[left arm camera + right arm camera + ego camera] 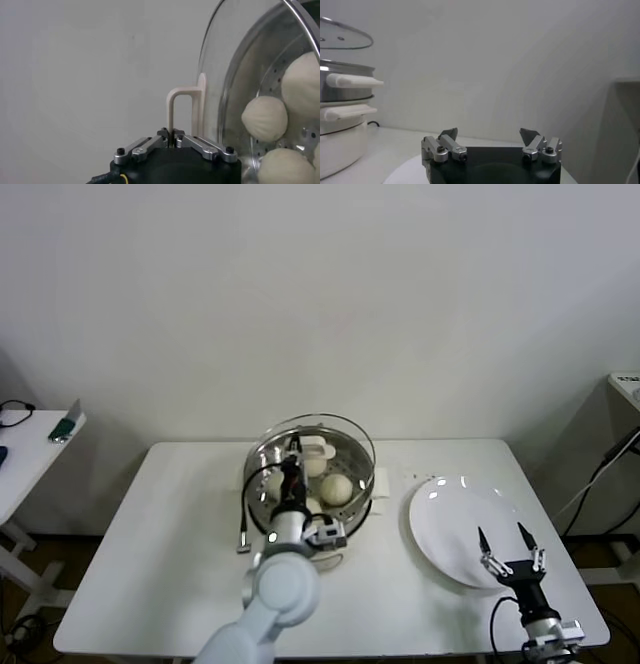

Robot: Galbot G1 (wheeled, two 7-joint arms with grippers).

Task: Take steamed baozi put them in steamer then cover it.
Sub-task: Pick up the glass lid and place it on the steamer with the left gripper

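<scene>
Writing: no brand or label can be read on any object.
Right hand (508,545): nearest to the robot, at the front right, low over the near rim of the plate; its two pointed fingers stand wide apart and hold nothing.
Left hand (292,452): over the steamer, fingers closed tight on the handle of the cover.
Plate (450,546): flat, round, white and glossy, on the right part of the surface, beside the steamer but apart from it.
Surface (170,554): white rectangular top, smooth and matt.
Steamer (262,476): round shiny steel pot with a perforated tray, on a white base with side handles, in the middle of the surface toward the far edge.
Steamed baozi (336,488): smooth, domed, cream-white buns that lie inside the steamer on the tray; four show in the left wrist view.
Cover (352,430): clear glass with a metal rim and a cream arched handle (181,107); it is held tilted just above the pot, not seated on the rim.
Side table (25,446): white, at the far left, with a small green thing on it.
Room: plain pale wall behind the surface.
</scene>
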